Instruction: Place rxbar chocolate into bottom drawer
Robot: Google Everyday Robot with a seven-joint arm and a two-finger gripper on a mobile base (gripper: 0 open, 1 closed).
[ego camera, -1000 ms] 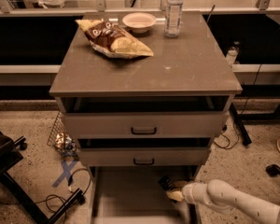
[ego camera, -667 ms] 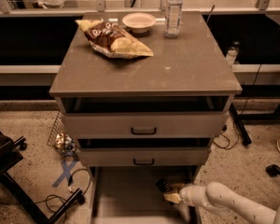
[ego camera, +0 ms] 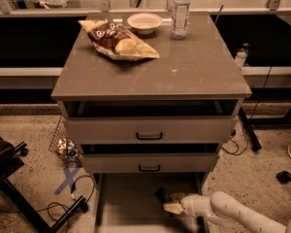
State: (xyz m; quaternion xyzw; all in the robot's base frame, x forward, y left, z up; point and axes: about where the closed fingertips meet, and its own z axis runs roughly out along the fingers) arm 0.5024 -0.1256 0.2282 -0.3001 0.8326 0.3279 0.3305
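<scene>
Reaching in from the lower right corner of the view, your arm (ego camera: pixel 237 215) has the gripper (ego camera: pixel 171 207) over the bottom drawer (ego camera: pixel 126 203), which is pulled out.

- Gripper: near the drawer's right edge, a little in front of the cabinet face, tip pointing left.
- Jaws: opening around the rxbar chocolate (ego camera: pixel 161 195). The dark bar sticks out from the tip, tilted up and to the left.
- Bar position: above the pale drawer floor, at the right side toward the back edge. You cannot tell whether its far end touches the floor.
- Drawer floor: the left and middle parts show bare.

Other drawers:
- Middle drawer (ego camera: pixel 150 163): slightly out, black handle at the centre of its front.
- Top drawer (ego camera: pixel 150 129): also slightly out, with a dark gap under the cabinet top (ego camera: pixel 194 72).

On the cabinet top:
- Chip bag (ego camera: pixel 117 40): lying flat toward the back left corner.
- Pale bowl (ego camera: pixel 144 21): at the back edge, near the middle.
- Water bottle (ego camera: pixel 180 6): upright, just right of the bowl, at the back edge.

On the ground left of the cabinet you can see a blue tape cross (ego camera: pixel 68 178).
</scene>
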